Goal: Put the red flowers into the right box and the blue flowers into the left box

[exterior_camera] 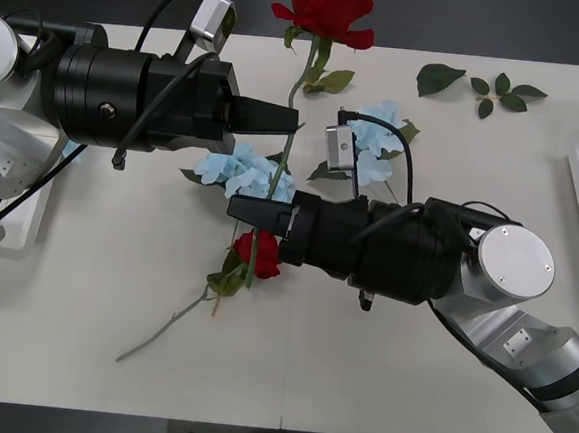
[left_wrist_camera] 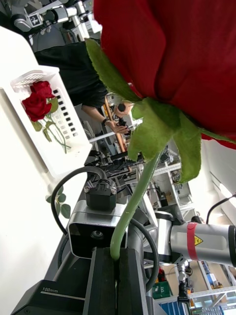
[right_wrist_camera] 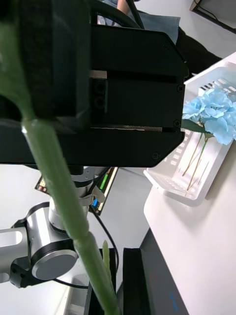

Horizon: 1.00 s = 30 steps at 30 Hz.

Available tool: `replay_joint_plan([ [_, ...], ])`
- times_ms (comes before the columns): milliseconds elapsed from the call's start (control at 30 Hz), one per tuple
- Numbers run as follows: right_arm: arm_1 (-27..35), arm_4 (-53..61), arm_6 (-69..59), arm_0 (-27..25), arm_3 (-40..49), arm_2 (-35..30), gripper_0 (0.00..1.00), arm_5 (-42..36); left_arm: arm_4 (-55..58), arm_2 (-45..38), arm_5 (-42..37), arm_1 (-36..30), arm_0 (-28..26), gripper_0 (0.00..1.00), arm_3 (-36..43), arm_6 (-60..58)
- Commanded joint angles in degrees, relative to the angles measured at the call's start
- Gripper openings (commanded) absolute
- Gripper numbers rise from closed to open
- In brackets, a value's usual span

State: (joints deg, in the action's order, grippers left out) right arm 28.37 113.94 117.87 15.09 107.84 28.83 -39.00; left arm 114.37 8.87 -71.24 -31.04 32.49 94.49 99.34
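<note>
Right now we hold one red rose (exterior_camera: 322,6) between both arms above the middle of the tabletop (exterior_camera: 377,384). Our left gripper (exterior_camera: 285,119) reaches in from the left and our right gripper (exterior_camera: 245,210) from the right, each with its black fingers clenched on the green stem (exterior_camera: 287,146); the bloom sits at the far edge of the tabletop in the front view. In the left wrist view the stem drops from the big red bloom (left_wrist_camera: 182,54) straight into the left gripper's pinched fingers (left_wrist_camera: 118,275).

Beneath the stem lie blue flowers (exterior_camera: 243,171), with another blue cluster (exterior_camera: 381,133) just beyond our right arm. A second red rose (exterior_camera: 258,252) rests on the tabletop close to the right gripper, its stem trailing toward us.

Over in the right box (left_wrist_camera: 59,128) two red roses (left_wrist_camera: 37,101) already lie. The left box (right_wrist_camera: 196,167) holds a blue flower (right_wrist_camera: 211,113). Loose green leaves (exterior_camera: 480,89) sit at the far right.
</note>
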Motion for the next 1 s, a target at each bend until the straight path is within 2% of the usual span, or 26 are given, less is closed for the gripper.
replay_joint_plan([
  [33,-0.6,0.5,-2.0,0.9,1.0,-0.3,0.0,0.2,0.6,-0.3,0.3,0.5,0.6,0.0,1.7,-2.2],
  [133,-0.4,0.6,-1.9,0.9,1.0,-0.3,0.0,0.2,0.6,-0.3,0.3,0.5,0.6,0.0,1.7,-2.2],
  [167,-0.3,0.7,-1.9,0.9,1.0,-0.2,0.0,0.2,0.6,-0.3,0.3,0.5,0.6,0.13,1.7,-2.2],
  [200,-0.2,0.7,-1.8,0.9,1.1,-0.3,0.0,0.2,0.6,-0.3,0.3,0.5,0.6,0.34,1.7,-2.2],
  [233,-0.2,0.7,-1.8,0.9,1.0,-0.2,0.0,0.2,0.6,-0.3,0.3,0.5,0.6,0.84,1.7,-2.2],
  [267,-0.1,0.8,-1.8,0.9,1.0,-0.3,0.0,0.2,0.6,-0.3,0.3,0.5,0.6,1.0,1.7,-2.2],
  [733,2.4,2.7,-0.7,1.3,1.1,-0.6,0.0,0.2,0.6,-0.3,0.3,0.5,0.6,1.0,1.7,-2.2],
  [1000,10.8,3.9,1.5,3.5,1.2,-3.6,0.0,-0.4,0.6,-0.3,0.3,0.5,0.6,1.0,1.7,-2.2],
])
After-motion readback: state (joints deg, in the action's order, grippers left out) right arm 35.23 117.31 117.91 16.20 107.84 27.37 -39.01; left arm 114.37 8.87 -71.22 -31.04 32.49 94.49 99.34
